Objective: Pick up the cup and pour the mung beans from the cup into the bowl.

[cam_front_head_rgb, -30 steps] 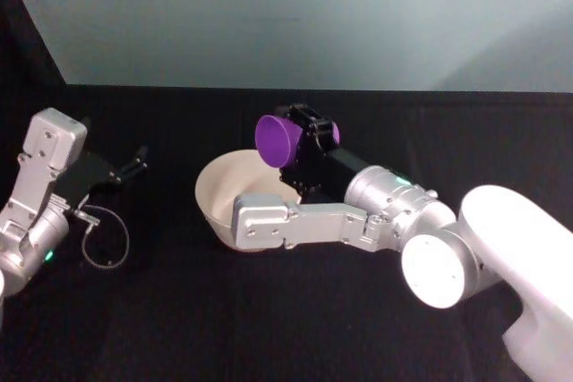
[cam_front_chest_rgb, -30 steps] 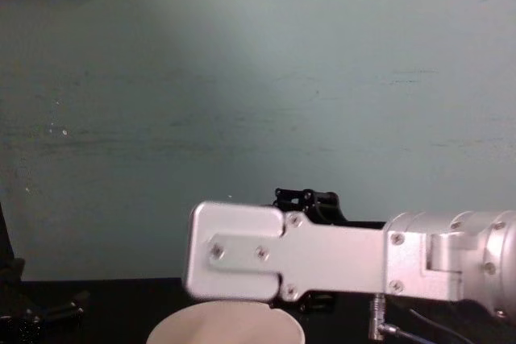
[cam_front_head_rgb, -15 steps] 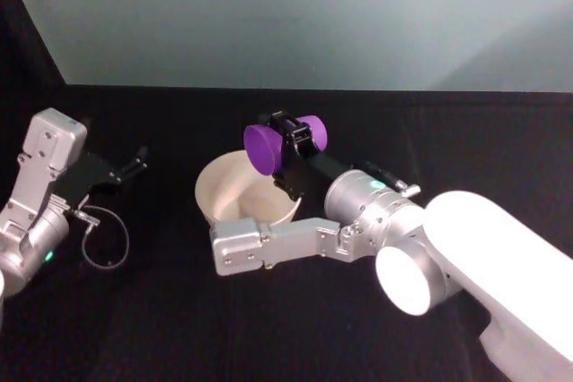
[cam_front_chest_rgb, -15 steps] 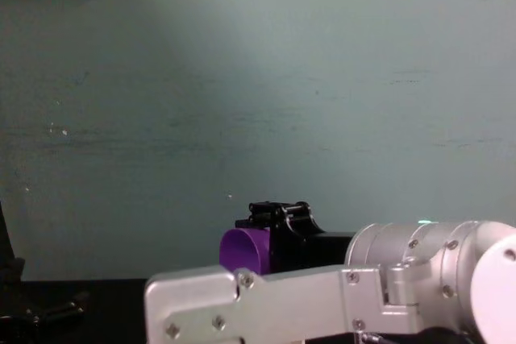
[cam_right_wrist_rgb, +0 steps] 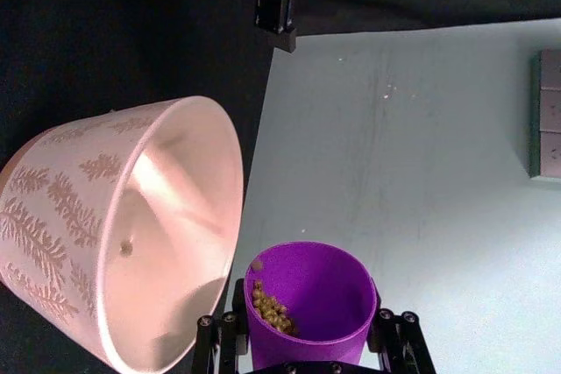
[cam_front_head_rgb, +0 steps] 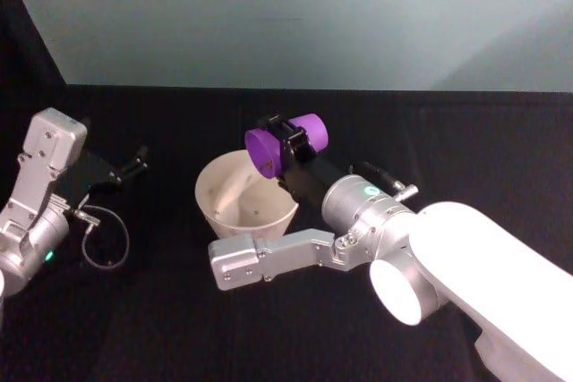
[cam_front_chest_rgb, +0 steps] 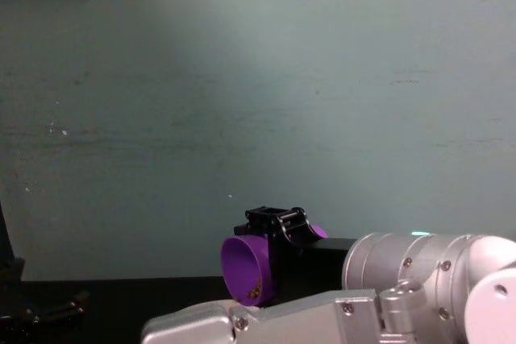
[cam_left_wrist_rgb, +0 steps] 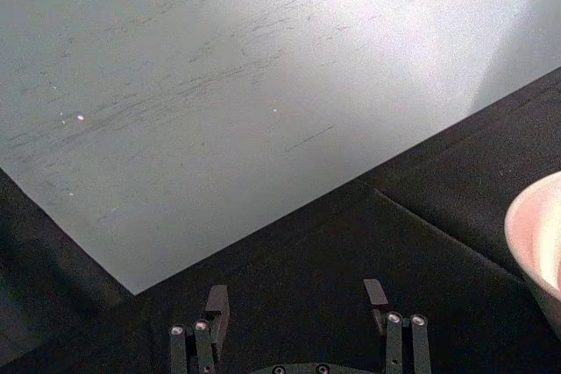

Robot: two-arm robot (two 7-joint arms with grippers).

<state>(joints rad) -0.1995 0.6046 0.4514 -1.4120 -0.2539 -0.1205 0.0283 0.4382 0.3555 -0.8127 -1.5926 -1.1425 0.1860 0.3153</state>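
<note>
Right tool (cam_front_head_rgb: pixel 288 151) was found clamped on one small bright purple plastic tumbler, the cup (cam_front_head_rgb: pixel 269 148), with a finger pressed on either side of its wall. The cup lay tipped on its side in the air, its mouth facing the robot's left above the far right rim of one wide cream-coloured round bowl (cam_front_head_rgb: pixel 210 176). The bowl stood on the black cloth-covered bench (cam_front_head_rgb: pixel 179 328), near its middle.

In the right wrist view, a small heap of yellowish-brown mung beans (cam_right_wrist_rgb: pixel 270 308) lay against the lower inner wall of the cup (cam_right_wrist_rgb: pixel 307 295), close to the lip; the grains in the heap were too many and too small to count. One grain was at the lip, and one lay on the inner wall of the bowl (cam_right_wrist_rgb: pixel 44 216), whose outer wall bore a fern pattern. A few dark specks showed inside the bowl in the head view.

Left tool (cam_front_head_rgb: pixel 134 163) was parked low at the bench's left side, well apart from the bowl, its two fingers (cam_left_wrist_rgb: pixel 215 304) spread and holding nothing.

Count: two tools, one cup, one bowl.
</note>
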